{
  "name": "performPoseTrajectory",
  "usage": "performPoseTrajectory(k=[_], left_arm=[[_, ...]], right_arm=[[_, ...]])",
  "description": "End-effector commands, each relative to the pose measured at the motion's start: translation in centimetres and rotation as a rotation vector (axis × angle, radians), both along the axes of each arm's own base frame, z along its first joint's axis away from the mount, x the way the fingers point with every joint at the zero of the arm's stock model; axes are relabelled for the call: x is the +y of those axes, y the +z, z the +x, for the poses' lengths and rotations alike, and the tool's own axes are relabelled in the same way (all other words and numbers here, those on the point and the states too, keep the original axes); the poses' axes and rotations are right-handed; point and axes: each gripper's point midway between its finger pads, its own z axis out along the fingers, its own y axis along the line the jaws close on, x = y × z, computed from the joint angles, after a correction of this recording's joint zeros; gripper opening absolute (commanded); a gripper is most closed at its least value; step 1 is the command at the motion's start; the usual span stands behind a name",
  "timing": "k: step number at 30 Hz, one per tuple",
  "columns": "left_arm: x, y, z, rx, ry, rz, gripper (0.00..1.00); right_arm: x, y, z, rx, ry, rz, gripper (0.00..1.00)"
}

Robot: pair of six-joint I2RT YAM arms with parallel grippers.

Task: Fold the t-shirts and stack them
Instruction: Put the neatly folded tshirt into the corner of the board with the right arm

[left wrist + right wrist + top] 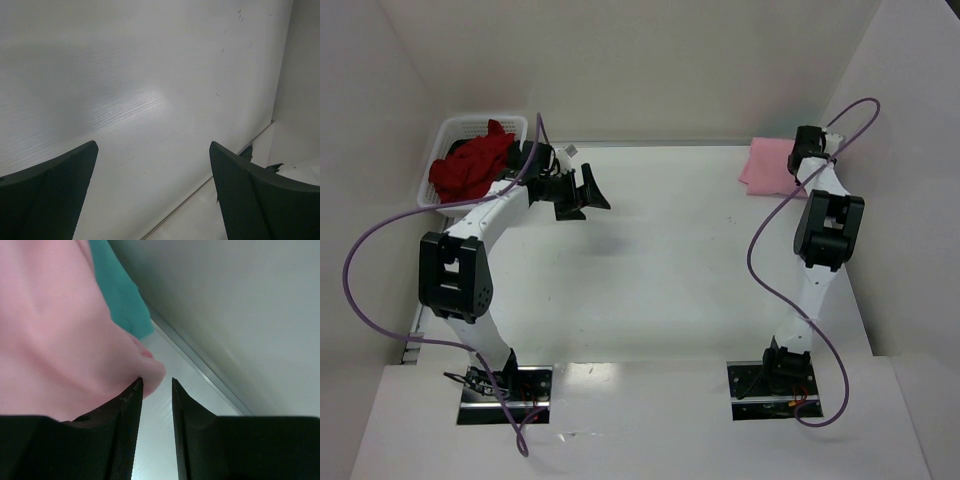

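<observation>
Where the table (660, 270) reaches its 1 o'clock corner, the light pink t-shirt (767, 165) lies flat, with a teal t-shirt (120, 295) showing past its edge. The arm hides part of it, so its long axis cannot be told. The right gripper (155, 382) stands at the pink edge, fingers narrowly apart, holding nothing. The dark red t-shirts (470, 165) lie bunched in the basket (460, 125) at 10 o'clock. The left gripper (153, 145) is spread wide and empty.

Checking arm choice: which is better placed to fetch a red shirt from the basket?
Left. The open left end effector hangs beside the basket of red shirts; the right end effector is far off at the pink shirt.
</observation>
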Motion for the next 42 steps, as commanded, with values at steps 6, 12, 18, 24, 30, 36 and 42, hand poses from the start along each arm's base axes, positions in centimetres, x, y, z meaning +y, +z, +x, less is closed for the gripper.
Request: performPoseTrajectory(k=[6,12,18,24,30,36,42], left_arm=[[-0.2,1.5,0.0,-0.057,-0.037,-0.034,1.0],[-0.2,2.2,0.3,-0.089,-0.04,-0.033,1.0],[0.0,3.0,0.6,-0.106,-0.038,-0.014,1.0],[-0.2,3.8,1.1,-0.134,-0.038,-0.03,1.0],[-0.3,3.9,1.2,-0.125,-0.025,-0.04,1.0],[-0.7,3.9,1.1,-0.115,-0.024,-0.057,1.0],[-1.2,3.3,0.6,-0.098,-0.032,-0.06,1.0]], right_arm=[[5.1,17.4,5.5,-0.464,0.277,0.07,0.2],[3.9,12.7,9.4,-0.386,0.258,0.075,0.0],[3.5,7.1,10.9,-0.307,0.253,0.092,0.0],[2.3,4.1,11.4,-0.231,0.241,0.04,0.0],[0.6,3.1,10.5,-0.173,0.17,-0.034,0.0],[0.7,7.7,11.1,-0.239,0.182,-0.043,0.0],[0.5,10.5,11.7,-0.282,0.21,-0.084,0.04]])
